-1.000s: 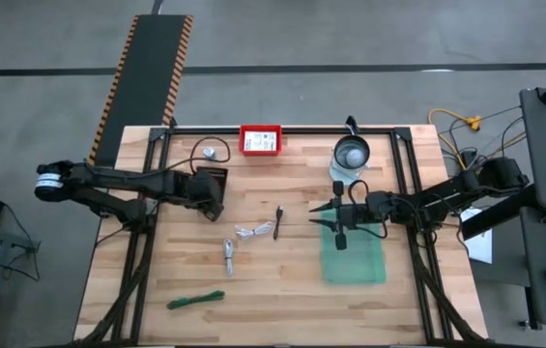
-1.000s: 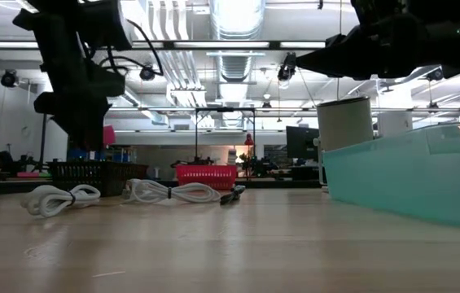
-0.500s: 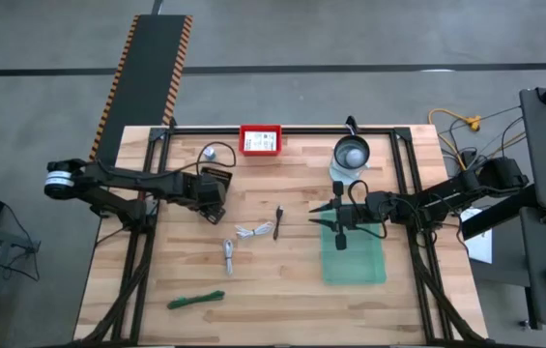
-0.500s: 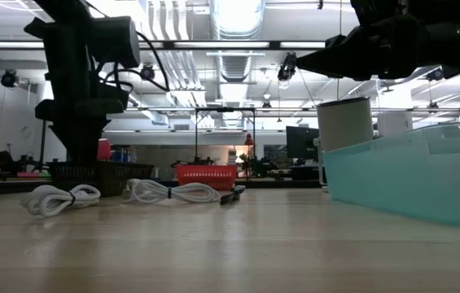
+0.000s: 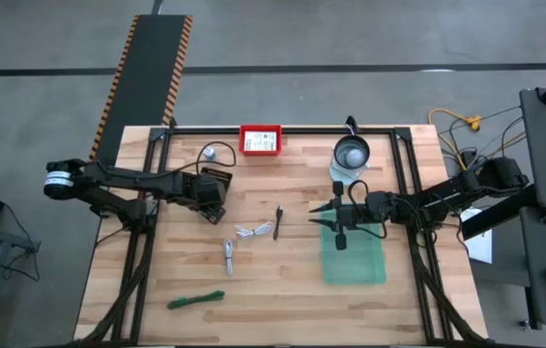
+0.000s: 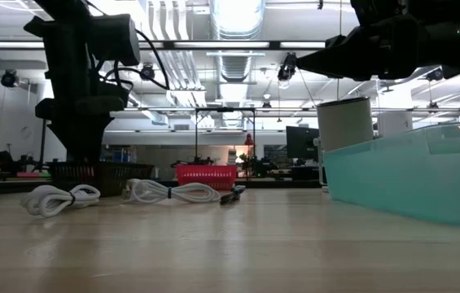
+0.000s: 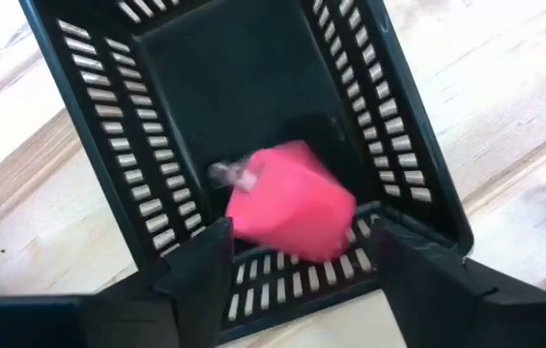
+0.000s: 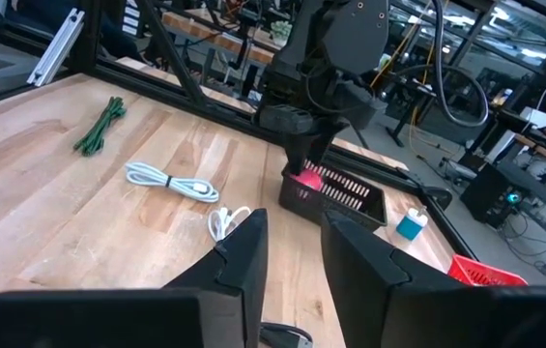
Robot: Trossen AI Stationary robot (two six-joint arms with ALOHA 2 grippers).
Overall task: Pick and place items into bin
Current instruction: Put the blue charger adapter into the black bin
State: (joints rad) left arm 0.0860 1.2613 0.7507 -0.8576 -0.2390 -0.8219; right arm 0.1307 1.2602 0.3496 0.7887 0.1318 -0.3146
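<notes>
Counts one item home so far: finds the pink block (image 7: 292, 203) lying inside the black basket (image 7: 388, 145), with the left gripper (image 7: 301, 246) poised just above it, fingers spread and clear of the block, so released; leaves most of the job open; sees on the table two white coiled cables (image 5: 253, 231), the thin black stick (image 5: 278, 220), the green tie (image 5: 195, 300) and the small white-and-blue bottle; notes the right gripper (image 5: 338, 232) parted and empty over the teal tray (image 5: 359, 266).
</notes>
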